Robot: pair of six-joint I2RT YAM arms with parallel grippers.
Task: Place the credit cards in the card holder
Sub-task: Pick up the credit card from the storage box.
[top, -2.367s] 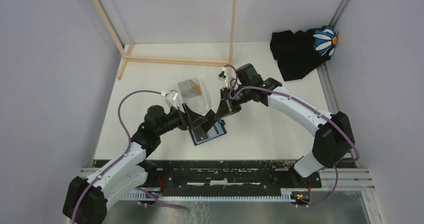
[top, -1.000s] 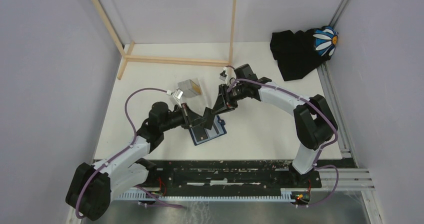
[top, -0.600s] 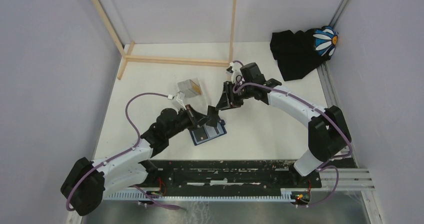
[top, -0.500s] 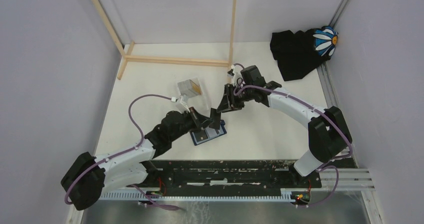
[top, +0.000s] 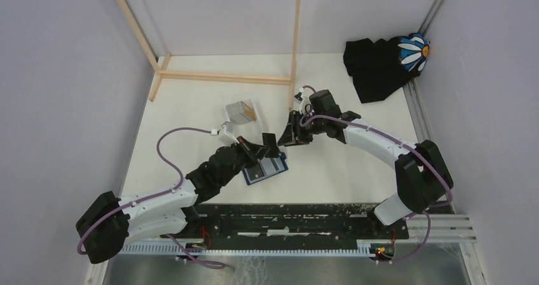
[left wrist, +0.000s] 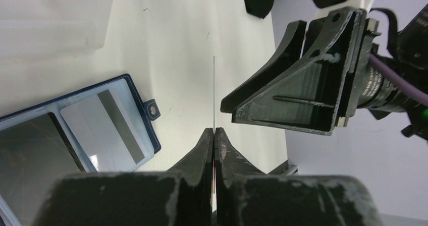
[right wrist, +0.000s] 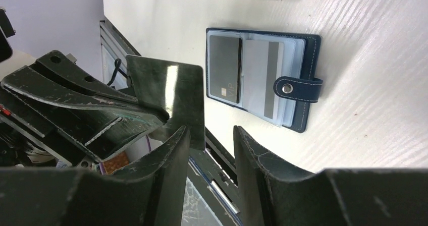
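The card holder [top: 266, 169] lies open on the table, navy with a snap tab [right wrist: 297, 88]. A dark card [right wrist: 225, 75] and a silvery striped card [right wrist: 264, 78] sit in its pockets. My left gripper [top: 260, 147] is shut on a dark credit card [top: 271, 143] and holds it upright above the holder's far edge. That card shows edge-on [left wrist: 214, 92] in the left wrist view and as a glossy face [right wrist: 174, 92] in the right wrist view. My right gripper [top: 290, 137] is open, just right of the card and not touching it. More cards lie in a clear plastic box [top: 242, 112].
A wooden frame [top: 222, 77] runs across the back of the table. A black cloth with a daisy print [top: 384, 61] lies at the back right. The black rail [top: 286, 218] marks the near edge, close below the card holder.
My right gripper has moved down and slightly to the right, away from the card, with its jaws a little wider. My left arm has stretched forward and carried the card slightly to the right.
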